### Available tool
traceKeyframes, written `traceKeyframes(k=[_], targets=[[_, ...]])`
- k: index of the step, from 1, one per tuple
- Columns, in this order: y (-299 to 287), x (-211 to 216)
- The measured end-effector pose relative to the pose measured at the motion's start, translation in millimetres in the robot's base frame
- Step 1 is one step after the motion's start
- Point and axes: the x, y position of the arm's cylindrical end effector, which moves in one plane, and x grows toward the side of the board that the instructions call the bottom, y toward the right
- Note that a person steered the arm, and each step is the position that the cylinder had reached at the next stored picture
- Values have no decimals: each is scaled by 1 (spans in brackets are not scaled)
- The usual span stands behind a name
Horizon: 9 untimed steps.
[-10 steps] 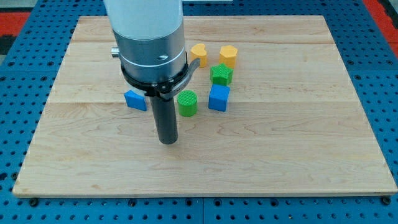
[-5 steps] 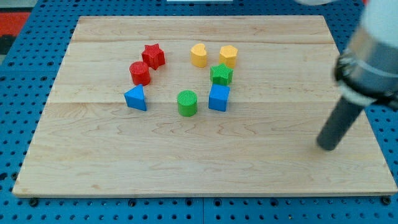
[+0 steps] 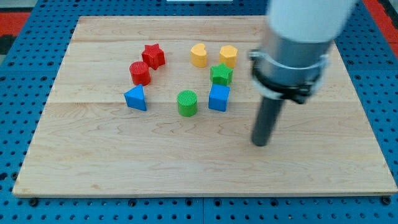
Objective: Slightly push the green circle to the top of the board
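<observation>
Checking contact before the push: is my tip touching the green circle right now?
No, my tip rests apart, toward the view's right of the green circle.

The wooden board [image 3: 93, 162] carries eight small coloured blocks.

Arm [image 3: 298, 43] motion-blurred, cut off by view's top; board [image 3: 348, 168] partly hidden behind.

Red star [image 3: 153, 55], red cylinder [image 3: 140, 73], blue triangle [image 3: 135, 98], blue cube [image 3: 218, 98].
</observation>
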Motion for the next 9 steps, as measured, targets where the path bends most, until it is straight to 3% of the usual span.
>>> traceKeyframes(k=[1, 2, 9], targets=[[-74, -7], [-85, -28], [-86, -59]])
